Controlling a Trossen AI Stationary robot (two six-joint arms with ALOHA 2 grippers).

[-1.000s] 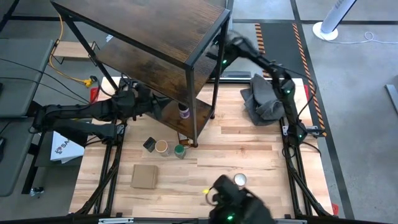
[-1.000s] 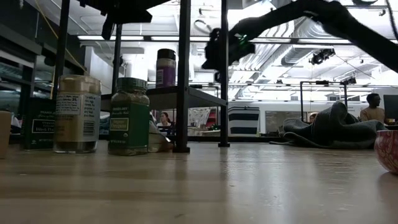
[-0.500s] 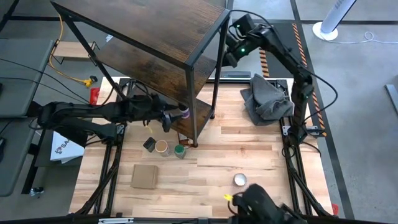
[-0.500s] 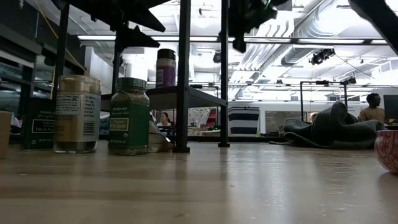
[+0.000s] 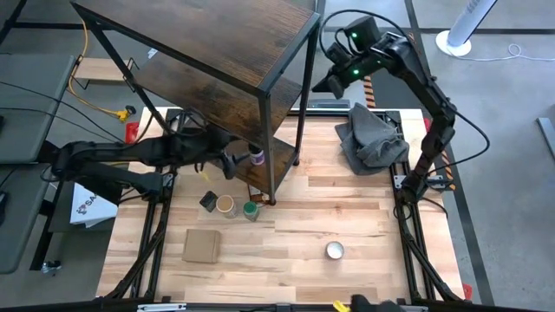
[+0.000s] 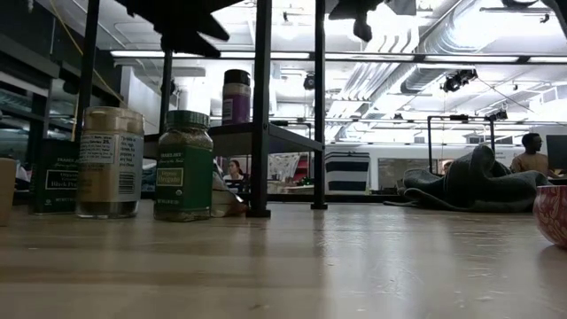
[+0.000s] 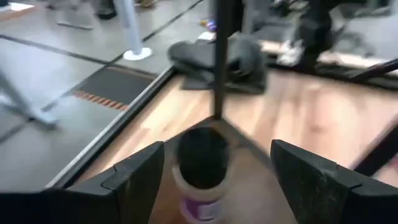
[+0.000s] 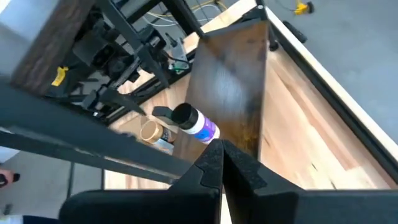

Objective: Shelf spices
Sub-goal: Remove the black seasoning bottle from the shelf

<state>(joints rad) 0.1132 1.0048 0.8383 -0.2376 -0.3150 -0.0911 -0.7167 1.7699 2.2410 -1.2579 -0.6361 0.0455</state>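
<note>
one purple-label jar (image 5: 257,156) still on the shelf, left tool (image 5: 232,162) spread wider

Left arm is stretched from 9 o'clock toward centre in the high view, held low and near level. Left pincer (image 5: 232,163) is seen with fingers (image 7: 140,180) spread apart, nothing gripped between them. Right arm is raised high from its base at 3 o'clock, elbow bent, wrist angled down toward 12 o'clock. Right pincer (image 8: 222,163) is seen closed, fingers pressed together, empty.
</note>
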